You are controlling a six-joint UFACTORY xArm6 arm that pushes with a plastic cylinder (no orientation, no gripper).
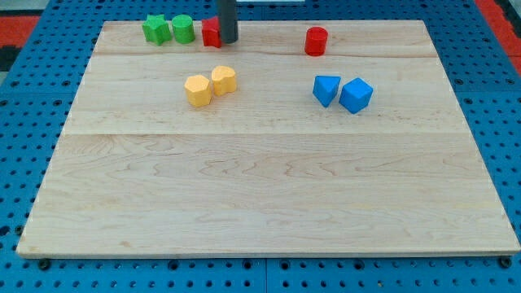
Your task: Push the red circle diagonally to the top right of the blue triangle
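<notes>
The red circle [316, 41], a short cylinder, stands near the view's top, right of centre. The blue triangle [326, 89] lies below it, slightly to the right, with a blue cube [356, 95] touching its right side. My tip [229, 41] is at the view's top, left of the red circle and well apart from it. The tip rests against the right side of another red block [211, 32], whose shape is partly hidden by the rod.
Two green blocks [155, 29] [182, 29] sit side by side at the top left, next to the hidden red block. Two yellow blocks [198, 90] [224, 80] touch each other below my tip. The wooden board's [260, 203] top edge is just behind the tip.
</notes>
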